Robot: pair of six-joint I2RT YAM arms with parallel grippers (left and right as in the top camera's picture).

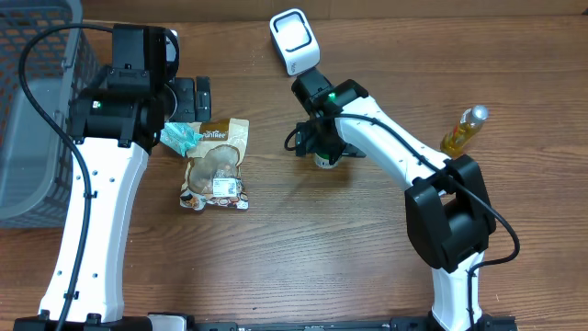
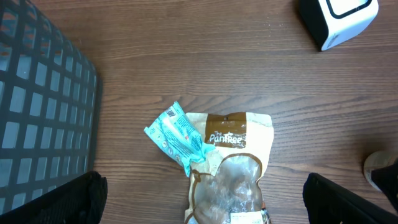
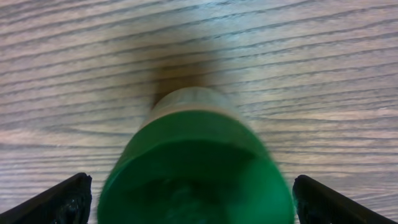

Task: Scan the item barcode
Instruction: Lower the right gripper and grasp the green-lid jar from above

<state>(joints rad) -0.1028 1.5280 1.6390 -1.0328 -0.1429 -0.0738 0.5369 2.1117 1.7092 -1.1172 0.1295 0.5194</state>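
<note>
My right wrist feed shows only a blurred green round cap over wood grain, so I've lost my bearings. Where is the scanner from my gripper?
Observer: The white rounded scanner stands beyond the right gripper, further from the arm bases.
Operator: Any other items nearby?
Observer: A brown-and-clear snack pouch lies flat on the left arm's side, a teal wrapped packet touching its top corner.
Operator: Is the left arm in my way?
Observer: No; the left gripper hangs open above that pouch, apart from yours.
</note>
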